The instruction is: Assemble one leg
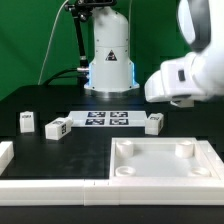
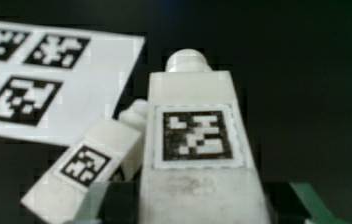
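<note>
In the wrist view a leg [image 2: 194, 140], a white block with a black-and-white tag and a peg at its far end, fills the middle. It looks much larger than the leg beside it, so it is lifted off the table. My gripper [image 2: 199, 208] is shut on its near end, with a green finger [image 2: 308, 202] on one side. A second leg [image 2: 88, 165] lies on the table below, next to the marker board [image 2: 40, 70]. In the exterior view my gripper [image 1: 180, 92] hangs high at the right. The held leg is hidden there.
Three more legs lie on the black table [image 1: 26, 121], [image 1: 57, 127], [image 1: 153, 122] around the marker board [image 1: 105, 119]. A large white tray-like piece with corner sockets [image 1: 165, 175] lies at the front right. A white rail [image 1: 40, 185] runs along the front left. The robot base [image 1: 108, 60] stands at the back.
</note>
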